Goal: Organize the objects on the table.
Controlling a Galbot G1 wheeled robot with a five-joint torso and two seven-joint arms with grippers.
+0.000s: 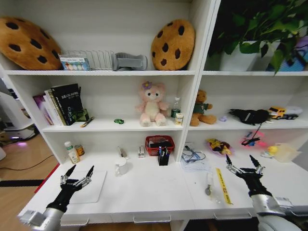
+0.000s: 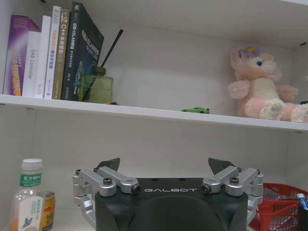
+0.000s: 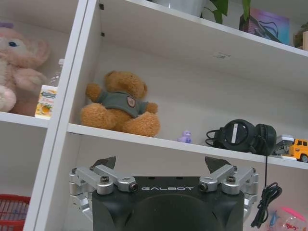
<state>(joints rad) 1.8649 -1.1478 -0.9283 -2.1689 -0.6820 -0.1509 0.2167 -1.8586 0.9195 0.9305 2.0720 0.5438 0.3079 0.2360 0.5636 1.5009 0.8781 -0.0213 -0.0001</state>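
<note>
While both arms hover well above the front of the white tabletop (image 1: 154, 192), nothing is held. Tall white shelving (image 1: 192, 96) rises behind it, carrying two cookie-shaped cushions (image 1: 173, 44) on top, a row of books (image 1: 60, 103), a pink plush toy (image 1: 152, 104) and a brown bear (image 1: 201, 109) on the middle shelf. A flat white pad (image 1: 94, 185) lies at the left of the tabletop, just beside the left end effector (image 1: 77, 174), whose fingers are spread wide and released. The right end effector (image 1: 243, 163) floats at the right, likewise spread apart and empty, near a yellow strip (image 1: 223, 185) that lies lengthwise toward the front edge. A red basket (image 1: 159, 144) sits at the back centre, with a black pen holder (image 1: 163, 158) just in front of it. A white cup (image 1: 122, 167) stands left of the holder. A bottle (image 1: 71, 152) and a small can (image 1: 80, 150) stand at the back left. The tiny green toy car (image 1: 119, 121) rests on the middle shelf, between the books and the pink plush toy.
</note>
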